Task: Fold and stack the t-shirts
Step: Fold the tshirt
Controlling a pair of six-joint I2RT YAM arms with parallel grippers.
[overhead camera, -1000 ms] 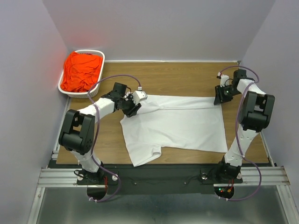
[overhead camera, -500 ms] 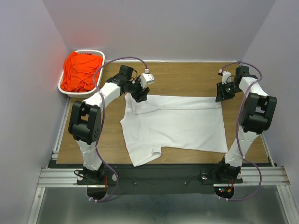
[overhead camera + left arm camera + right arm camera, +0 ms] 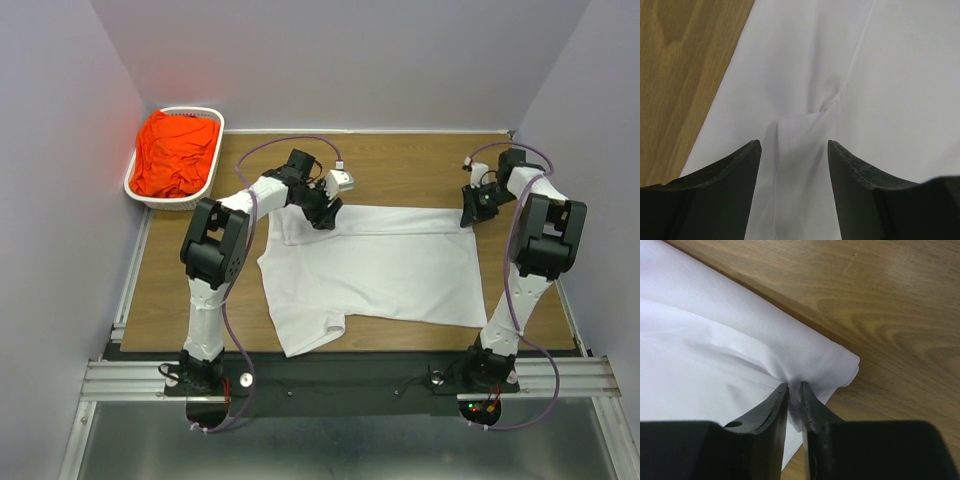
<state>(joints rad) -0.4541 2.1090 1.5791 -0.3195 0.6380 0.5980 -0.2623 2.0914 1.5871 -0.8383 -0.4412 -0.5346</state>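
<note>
The white t-shirt (image 3: 380,265) lies spread flat on the wooden table (image 3: 400,160). Its far edge is folded over in a thin band, and 1 sleeve sticks out at its near left. The right gripper (image 3: 794,386) sits at the shirt's far right corner, with its 2 fingers squeezed together on a bit of the white cloth. The left gripper (image 3: 794,145) is over the shirt's far left part, its 2 fingers wide apart, with a little bump of cloth just in front of them. The orange-red t-shirt (image 3: 175,150) is bunched up in a white basket (image 3: 160,201), well off to the far left of the white shirt.
</note>
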